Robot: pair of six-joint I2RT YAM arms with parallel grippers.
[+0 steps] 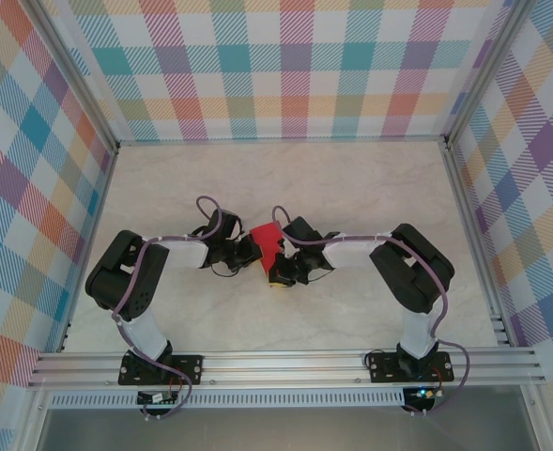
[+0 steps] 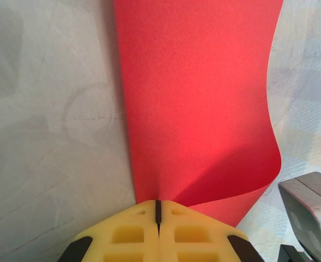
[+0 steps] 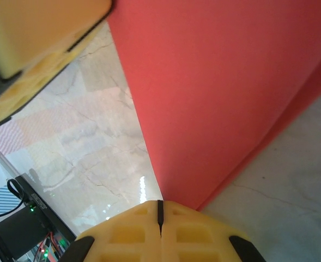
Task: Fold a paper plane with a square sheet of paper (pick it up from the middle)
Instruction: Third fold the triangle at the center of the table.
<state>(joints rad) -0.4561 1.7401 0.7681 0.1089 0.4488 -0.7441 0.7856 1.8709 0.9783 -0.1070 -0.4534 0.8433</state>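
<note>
The red square sheet of paper hangs folded over between both grippers above the middle of the table. My left gripper is shut on its left edge; in the left wrist view the paper rises from the closed yellow fingertips and curls over at the right. My right gripper is shut on the sheet's near edge; in the right wrist view the paper runs up from its closed fingertips. No finished paper plane is in view.
The marble table top lies bare around the arms, walled by plaid panels on three sides. An aluminium rail crosses the near edge. The left gripper's yellow finger shows at the top left of the right wrist view.
</note>
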